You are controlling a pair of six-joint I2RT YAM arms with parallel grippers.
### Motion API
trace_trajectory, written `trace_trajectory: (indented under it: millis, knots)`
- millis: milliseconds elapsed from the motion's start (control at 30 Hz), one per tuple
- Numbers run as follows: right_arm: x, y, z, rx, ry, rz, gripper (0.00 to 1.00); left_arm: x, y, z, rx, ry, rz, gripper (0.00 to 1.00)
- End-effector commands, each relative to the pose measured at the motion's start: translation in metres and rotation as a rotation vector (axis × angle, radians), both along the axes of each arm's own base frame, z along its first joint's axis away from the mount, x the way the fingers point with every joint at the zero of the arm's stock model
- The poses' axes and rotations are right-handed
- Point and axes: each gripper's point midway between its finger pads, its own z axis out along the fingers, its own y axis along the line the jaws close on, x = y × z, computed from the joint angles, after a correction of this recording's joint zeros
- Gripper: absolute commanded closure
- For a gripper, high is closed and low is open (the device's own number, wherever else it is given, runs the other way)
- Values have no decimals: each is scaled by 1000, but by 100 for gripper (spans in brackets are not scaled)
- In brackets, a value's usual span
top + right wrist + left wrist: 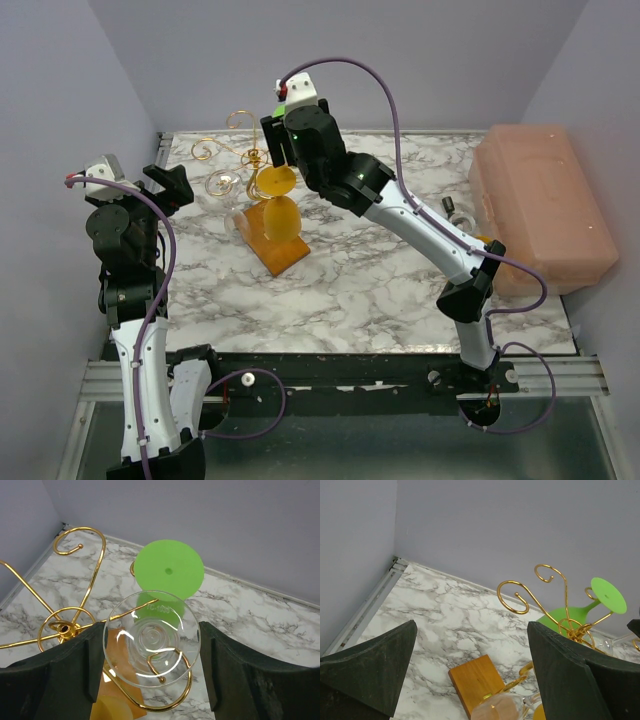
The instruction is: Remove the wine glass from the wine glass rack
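Note:
The wine glass rack (240, 125) is a gold wire stand on an orange-brown wooden base (275, 245), left of centre at the back. A clear wine glass hangs upside down from one scroll. In the right wrist view its round foot (150, 637) fills the gap between my right gripper's (151, 630) fingers, which meet its rim on both sides. The rack's gold hub (65, 628) sits just to the left. My left gripper (170, 185) hovers open left of the rack, holding nothing, with the base (477, 680) below its jaws.
A green glass (169, 570) hangs behind the clear one, and a yellow glass (283, 218) hangs over the base. Another clear glass (502, 707) hangs low near the left gripper. A pink lidded box (545, 205) stands at the right. Walls enclose the marble table (350, 290).

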Motion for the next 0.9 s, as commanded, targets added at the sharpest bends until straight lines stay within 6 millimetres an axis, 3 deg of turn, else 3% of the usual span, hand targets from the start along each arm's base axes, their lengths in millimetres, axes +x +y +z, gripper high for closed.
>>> trace_trajectory:
  millis: [0, 400, 867]
  knots:
    - [5, -12, 19, 14, -64, -81, 29, 0, -3, 1, -5, -12, -20, 6]
    - [5, -35, 17, -58, -87, -157, 28, 0, -3, 1, -5, -13, -22, 6]
    - [-21, -77, 7, -34, -40, -200, 28, 3, -13, 2, -4, -16, -76, 8]
